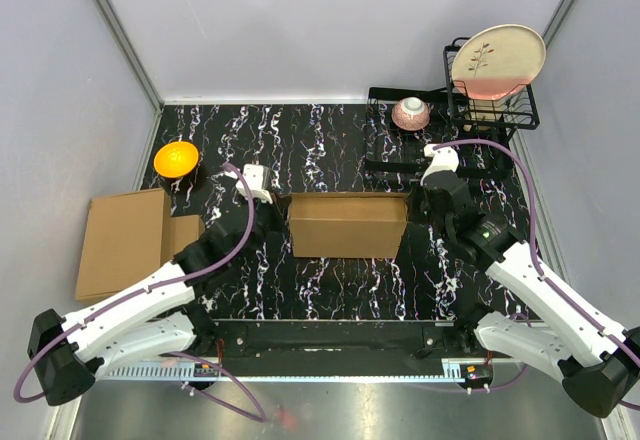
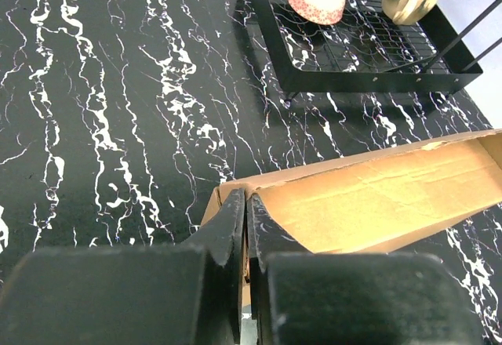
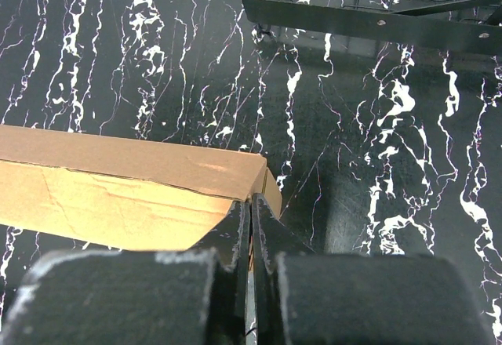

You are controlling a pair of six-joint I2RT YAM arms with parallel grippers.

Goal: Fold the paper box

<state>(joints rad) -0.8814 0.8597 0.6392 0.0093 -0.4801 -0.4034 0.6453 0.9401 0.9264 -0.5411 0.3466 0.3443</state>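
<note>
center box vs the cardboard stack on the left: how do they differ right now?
The paper box stands in the middle with raised walls and an open top; the cardboard stack lies flat at far left. The left gripper and right gripper are each shut on an end of the paper box; nothing touches the cardboard stack. Both are plain brown cardboard.

Pale grey walls (image 1: 300, 20) with metal corner posts (image 1: 120, 35) enclose a black, white-veined marble-patterned tabletop (image 1: 330, 145).
</note>
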